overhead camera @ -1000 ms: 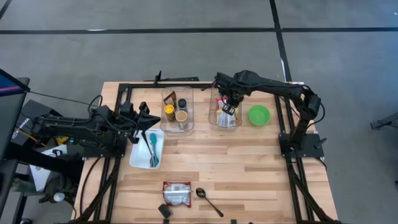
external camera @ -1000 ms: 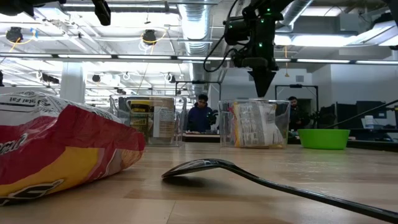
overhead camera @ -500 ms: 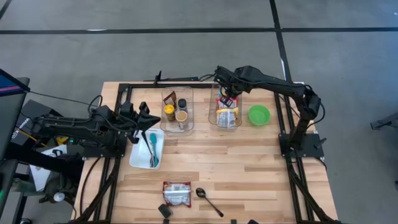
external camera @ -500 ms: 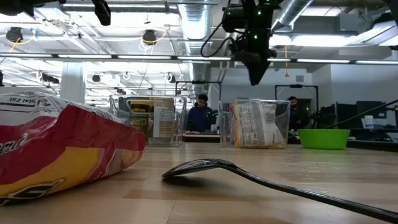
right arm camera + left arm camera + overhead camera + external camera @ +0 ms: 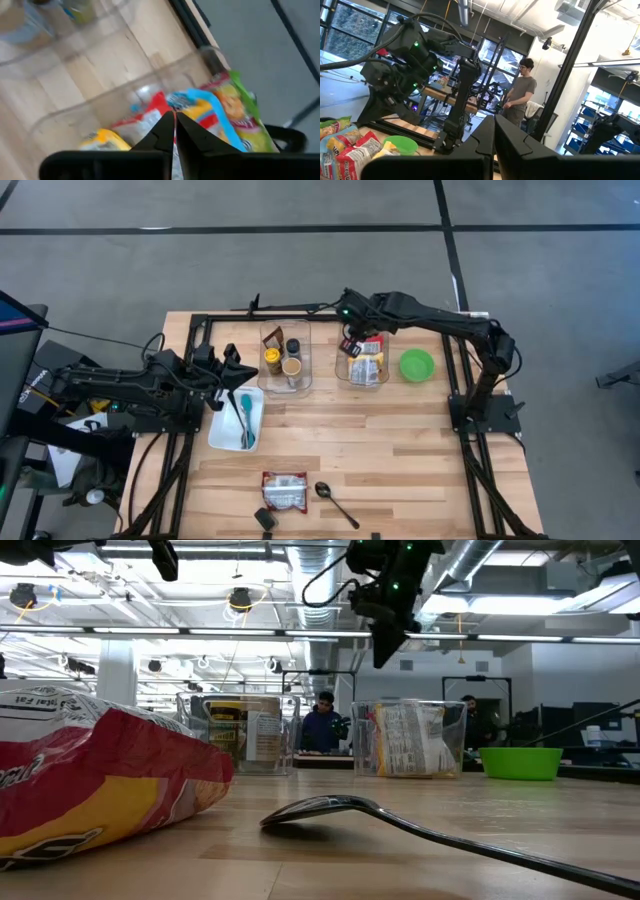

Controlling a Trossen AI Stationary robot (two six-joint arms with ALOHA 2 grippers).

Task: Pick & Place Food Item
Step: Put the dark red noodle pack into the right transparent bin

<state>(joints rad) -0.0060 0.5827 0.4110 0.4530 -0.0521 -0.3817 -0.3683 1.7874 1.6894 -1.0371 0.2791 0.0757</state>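
Observation:
A red and yellow snack packet [image 5: 284,490] lies flat near the table's front edge, and it looms large in the low view [image 5: 100,780]. More snack packets [image 5: 367,366] fill a clear bin [image 5: 410,740] at the far middle of the table. My right gripper [image 5: 350,343] hangs shut and empty above that bin's left rim, pointing steeply down [image 5: 383,658]. In its wrist view the closed fingers [image 5: 174,116] point at the packets [image 5: 220,107] below. My left gripper [image 5: 243,367] waits shut at the table's left, above a white tray; its fingers [image 5: 494,135] meet with nothing between them.
A second clear bin [image 5: 285,358] holds jars beside the snack bin. A green bowl [image 5: 417,364] stands to the right of the snack bin. The white tray [image 5: 222,430] holds teal utensils. A spoon [image 5: 335,502] and a small black object [image 5: 264,520] lie by the front packet. People stand in the room beyond the table.
My right gripper has risen from just above the snack bin and drifted toward the table's left, tipping less steeply downward. It carries nothing. The packets in the bin lie still.

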